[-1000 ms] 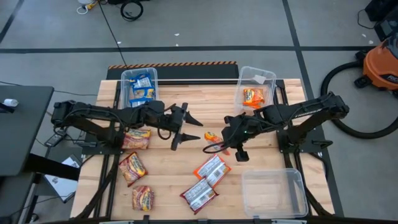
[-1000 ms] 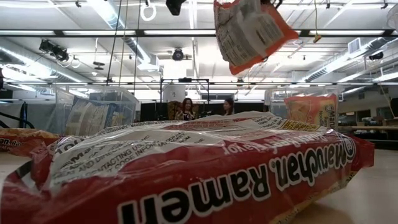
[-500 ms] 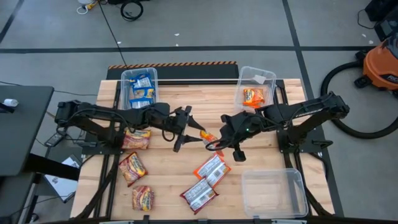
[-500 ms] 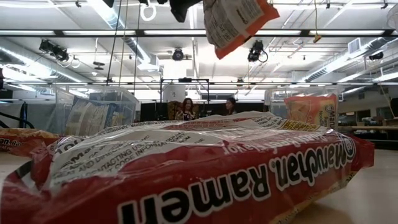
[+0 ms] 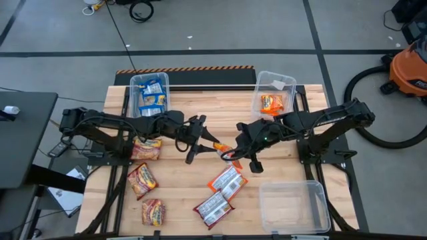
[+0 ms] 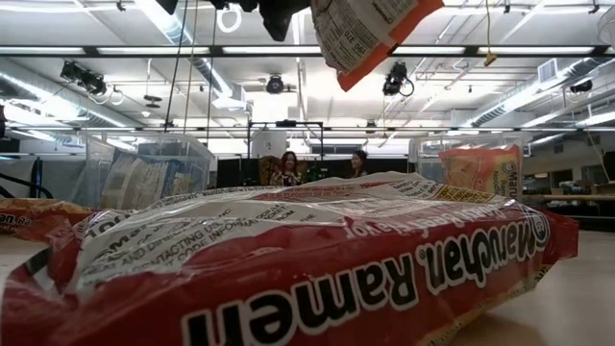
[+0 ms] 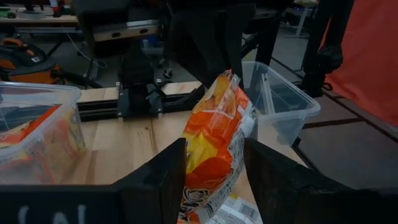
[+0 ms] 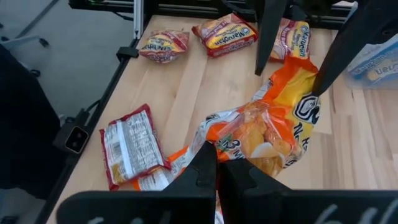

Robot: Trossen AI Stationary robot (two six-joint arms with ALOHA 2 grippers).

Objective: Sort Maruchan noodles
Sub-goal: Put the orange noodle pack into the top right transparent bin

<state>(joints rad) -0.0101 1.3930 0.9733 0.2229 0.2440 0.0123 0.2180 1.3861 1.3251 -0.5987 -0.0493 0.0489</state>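
- An orange Maruchan packet (image 5: pixel 222 148) hangs above the middle of the wooden table (image 5: pixel 200 110), held between the two arms.
- The right gripper (image 8: pixel 216 163) has its fingers pressed together on one crumpled end of that packet.
- The left gripper (image 7: pixel 214 171) has its fingers spread, one on each side of the packet's other end (the left wrist view shows gaps beside the wrapper, so I cannot confirm contact).
- One orange and one red packet (image 5: pixel 222 193) lie silver side up on the near middle of the table, overlapping; the closer one fills the low view with its "Maruchan Ramen" print upside down.
- Three more red-and-yellow packets (image 5: pixel 142 179) lie face up along the left side of the table, beneath the left arm and nearer the front edge.
- A clear bin at the back left (image 5: pixel 149 82) holds blue-and-yellow packets (image 5: pixel 153 95); a clear bin at the back right (image 5: pixel 280 83) holds an orange packet (image 5: pixel 271 103).
- A third clear bin (image 5: pixel 294 207) sits at the front right corner.
- The surface is pale wood planking on a dark frame, with a striped hazard strip (image 5: pixel 185 68) along the back edge.
- The floor is grey concrete with dark lines; an orange shop vacuum (image 5: pixel 408 70) with a black hose stands to the right.
- Two people (image 6: pixel 319 167) are visible far back in the room, under ceiling light strips.
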